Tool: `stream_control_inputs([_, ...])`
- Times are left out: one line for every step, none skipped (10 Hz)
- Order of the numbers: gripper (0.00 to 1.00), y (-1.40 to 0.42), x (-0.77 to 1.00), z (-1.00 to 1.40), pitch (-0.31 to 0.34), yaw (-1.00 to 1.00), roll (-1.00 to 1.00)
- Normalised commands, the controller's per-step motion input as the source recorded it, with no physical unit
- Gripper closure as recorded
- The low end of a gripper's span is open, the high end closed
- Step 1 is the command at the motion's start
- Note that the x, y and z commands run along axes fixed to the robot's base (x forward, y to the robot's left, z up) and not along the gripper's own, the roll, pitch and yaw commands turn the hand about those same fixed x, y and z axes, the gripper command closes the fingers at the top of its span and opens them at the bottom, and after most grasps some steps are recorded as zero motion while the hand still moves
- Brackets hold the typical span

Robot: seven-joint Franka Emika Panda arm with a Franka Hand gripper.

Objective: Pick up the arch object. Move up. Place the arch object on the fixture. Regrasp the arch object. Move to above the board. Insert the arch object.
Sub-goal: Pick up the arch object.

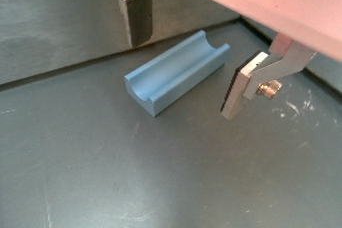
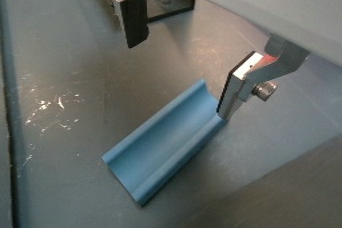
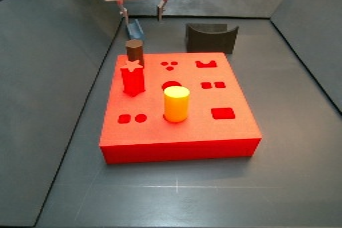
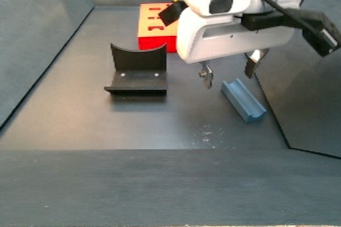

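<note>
Hovering: my jaws (image 4: 228,72) hang just over the dark floor, next to the arch (image 4: 245,100), with the red board (image 4: 155,24) behind me in a side view.
Jaws state: spread wide, nothing held between them. One wrist view shows the arch in the gap, jaws (image 1: 187,57) and jaws (image 2: 183,57).
Fingers: flat silver plates with dark pads. One finger (image 1: 135,14) stands apart from the arch, the other finger (image 1: 245,86) sits close by one long side of it.
Arch: blue-grey block lying flat on the floor, groove facing up, arch (image 1: 175,71). In a wrist view its one end reaches to just beside a finger (image 2: 237,84), arch (image 2: 163,142). Not gripped, not lifted.
Arch vs jaws: it's off to one side of the gap in one wrist view, but about centred in it in the other. Can't tell whether the near finger actually touches it.
Fixture: dark bracket with a scooped top, standing on the floor well apart from the arch, fixture (image 4: 138,70). Also shows beyond the board in a side view, fixture (image 3: 210,38).
Board: big red slab with shaped holes, board (image 3: 227,142).
On the board: yellow cylinder (image 3: 175,104) standing upright near the middle, red star peg (image 3: 132,77) by one edge, brown cylinder (image 3: 134,49) behind it.
Floor: some pale scuff marks (image 2: 50,107) near the arch.
</note>
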Motion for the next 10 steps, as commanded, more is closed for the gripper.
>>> stream_control_inputs([0.0, 0.06, 0.0, -0.31, -0.301, -0.23, -0.31])
stream_control_inputs([0.0, 0.08, -0.05, -0.29, -0.321, -0.1, -0.32])
stream_control_inputs([0.0, 0.08, -0.16, -0.22, -0.343, 0.0, -0.34])
stream_control_inputs([0.0, 0.09, -0.18, -0.19, -0.344, 0.01, -0.35])
stream_control_inputs([0.0, 0.12, -0.17, -0.22, -0.333, 0.04, -0.34])
stream_control_inputs([0.0, 0.16, -0.16, -0.25, -0.33, 0.06, -0.32])
stream_control_inputs([0.0, 0.15, -0.15, -0.24, -0.347, 0.05, -0.32])
stream_control_inputs([0.0, 0.11, -0.11, -0.29, -0.357, 0.01, -0.28])
stream_control_inputs([0.0, 0.08, -0.09, -0.27, -0.363, 0.01, -0.29])
stream_control_inputs([0.0, 0.05, -0.09, -0.25, -0.366, 0.01, -0.3])
